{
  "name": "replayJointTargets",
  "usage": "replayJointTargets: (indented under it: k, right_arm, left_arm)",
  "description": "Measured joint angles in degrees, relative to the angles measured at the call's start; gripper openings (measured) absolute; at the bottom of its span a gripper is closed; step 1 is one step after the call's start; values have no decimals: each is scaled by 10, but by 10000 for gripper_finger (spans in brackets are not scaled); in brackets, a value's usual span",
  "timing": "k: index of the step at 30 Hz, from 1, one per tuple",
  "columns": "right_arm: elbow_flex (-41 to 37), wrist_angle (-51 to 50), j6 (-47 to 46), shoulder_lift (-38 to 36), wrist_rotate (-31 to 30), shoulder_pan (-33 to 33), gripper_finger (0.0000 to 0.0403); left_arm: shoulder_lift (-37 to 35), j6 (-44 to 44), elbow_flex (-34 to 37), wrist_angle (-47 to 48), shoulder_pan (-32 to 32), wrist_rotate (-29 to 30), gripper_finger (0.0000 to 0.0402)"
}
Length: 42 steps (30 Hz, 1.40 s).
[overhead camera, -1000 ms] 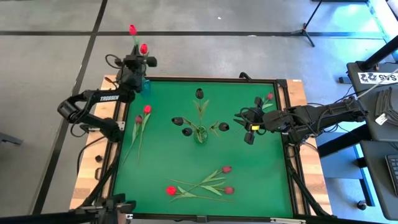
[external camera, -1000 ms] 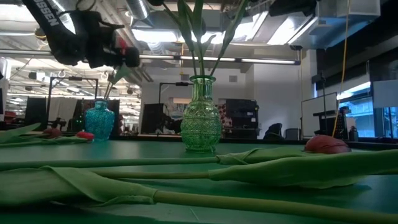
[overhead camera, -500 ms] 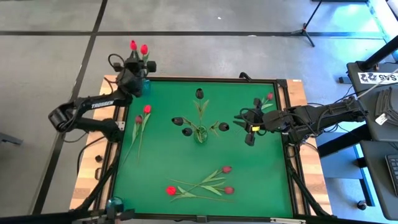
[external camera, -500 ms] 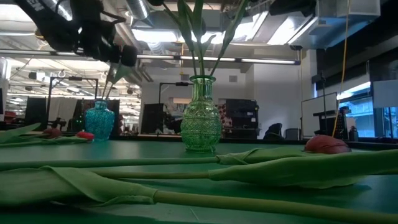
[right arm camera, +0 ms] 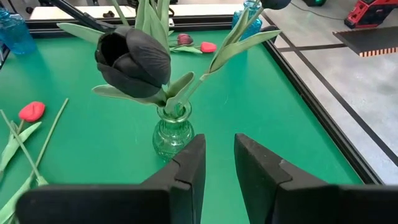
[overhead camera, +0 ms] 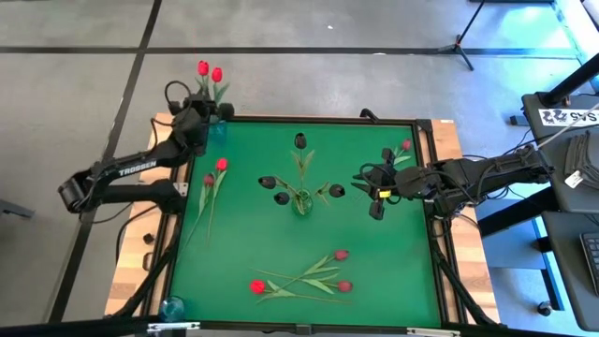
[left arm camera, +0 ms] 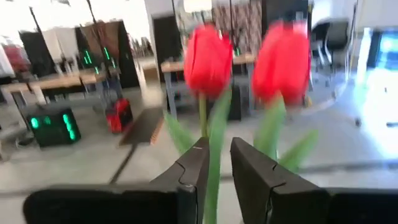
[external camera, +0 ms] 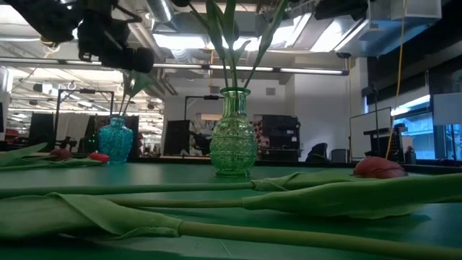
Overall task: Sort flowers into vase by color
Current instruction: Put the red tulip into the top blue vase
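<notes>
Left gripper [left arm camera: 217, 165]: by the mat's far-left corner, at the blue vase [overhead camera: 218, 131]; fingers [left arm camera: 194, 168] slightly parted, a green stem running between them (whether they press it, I cannot tell).
Red pair [overhead camera: 210, 72]: two red tulips standing in the blue vase, heads beyond the table's far edge; in the left wrist view both heads [left arm camera: 208, 53] rise just past the fingertips.
Right gripper [right arm camera: 216, 158]: above the mat's right side, pointed at the clear vase [right arm camera: 172, 136]; fingers a little apart, holding nothing.
Clear vase: mid-mat, holding the near-black tulips [overhead camera: 280, 190], heads splayed outward; one black head [right arm camera: 132, 56] hangs near the right wrist camera.
Loose, left: two tulips [overhead camera: 215, 171] lying on the mat near its left edge, one bright red, one darker.
Loose, near edge: three tulips [overhead camera: 309, 276] with crossed stems, one bright red, two darker.
Loose, far right: one reddish tulip [overhead camera: 402, 148] by the right arm.
Mat [overhead camera: 393, 271]: green, on a wooden table.
</notes>
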<state>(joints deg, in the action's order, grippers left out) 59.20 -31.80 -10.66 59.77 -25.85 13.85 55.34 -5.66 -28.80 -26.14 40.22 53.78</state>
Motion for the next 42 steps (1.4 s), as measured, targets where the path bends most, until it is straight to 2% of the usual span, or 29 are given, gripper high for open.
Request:
replayJointTargets:
  k: [6, 11, 15, 18, 20, 24, 29, 36, 42]
  right_arm:
    - [0, 0, 0, 0, 0, 0, 85]
    - [0, 0, -8, 0, 0, 0, 85]
    - [0, -1, -11, 0, 0, 0, 85]
    - [0, -1, -11, 0, 0, 0, 85]
    - [0, -1, -11, 0, 0, 0, 85]
    - [0, -1, -11, 0, 0, 0, 85]
    - [0, 0, -11, 0, 0, 0, 85]
    - [0, -2, -10, 0, 10, 0, 85]
    - [0, -16, -11, 0, 10, 0, 85]
  left_arm:
    - [-51, 122, -3, 193, -22, -52, 65]
    - [-68, 244, -55, 417, -26, -128, 76]
    - [-68, 332, -110, 600, -29, -230, 112]
    - [-67, 385, -118, 685, -57, -313, 142]
    - [-67, 425, -106, 704, -92, -345, 159]
    - [-49, 518, -62, 713, -169, -356, 179]
    - [2, 621, -26, 713, -206, -354, 184]
    - [79, 652, -9, 714, -168, -348, 185]
    - [138, 593, -3, 654, -84, -371, 185]
